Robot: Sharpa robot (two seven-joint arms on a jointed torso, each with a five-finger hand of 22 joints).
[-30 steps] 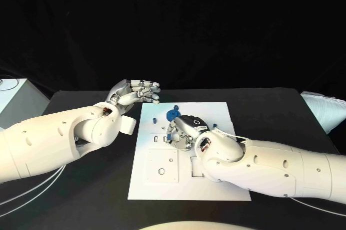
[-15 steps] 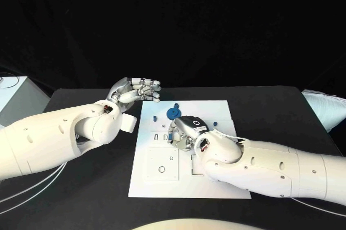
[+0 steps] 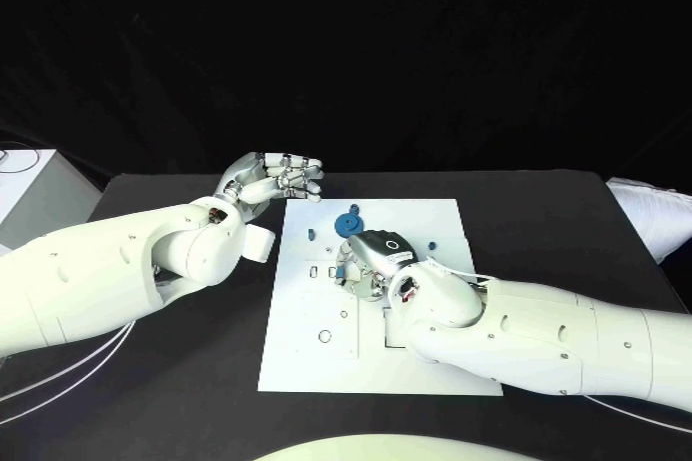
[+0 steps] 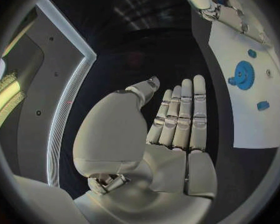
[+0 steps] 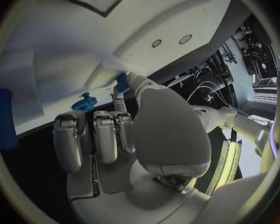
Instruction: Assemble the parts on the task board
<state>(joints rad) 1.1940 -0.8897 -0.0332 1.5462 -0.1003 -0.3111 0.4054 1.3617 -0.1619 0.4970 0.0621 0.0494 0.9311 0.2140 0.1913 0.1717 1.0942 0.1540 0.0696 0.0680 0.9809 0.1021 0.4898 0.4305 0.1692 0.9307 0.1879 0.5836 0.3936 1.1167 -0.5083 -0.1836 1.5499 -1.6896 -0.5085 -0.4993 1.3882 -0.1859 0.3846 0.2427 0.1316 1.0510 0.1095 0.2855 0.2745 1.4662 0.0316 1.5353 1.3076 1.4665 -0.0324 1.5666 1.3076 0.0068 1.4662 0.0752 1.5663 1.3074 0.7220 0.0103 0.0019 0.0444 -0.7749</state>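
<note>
Head view: the task board [image 3: 433, 371], a white plate, lies at the centre of the black counter [image 3: 548, 221]. The right hand [image 3: 378, 261] rests over the board's middle, fingers bent down onto it. In the right wrist view a small blue part [image 5: 122, 82] sits at a fingertip; whether it is pinched or merely touched cannot be told, so the state of this hand stays uncertain. A blue gear [image 3: 346, 224] lies on the board at 11 o'clock from the right hand, just beside it, with a smaller blue piece [image 3: 313, 235] to its 8 o'clock near the board's left edge. The left hand [image 3: 274, 181] hovers off the board's far-left corner, at 10 o'clock from the gear. In the left wrist view its fingers [image 4: 180, 117] are extended side by side, with nothing in the palm: apart from any part, holding nothing.

Handling, as a judgement: the parts look like rigid moulded plastic, light and smooth, likely to skid or tip under a sideways push. The gear is probably best taken by its toothed rim between thumb and a finger, and lowered straight onto its seat. The small pieces call for a fingertip pinch across their short sides.
</note>
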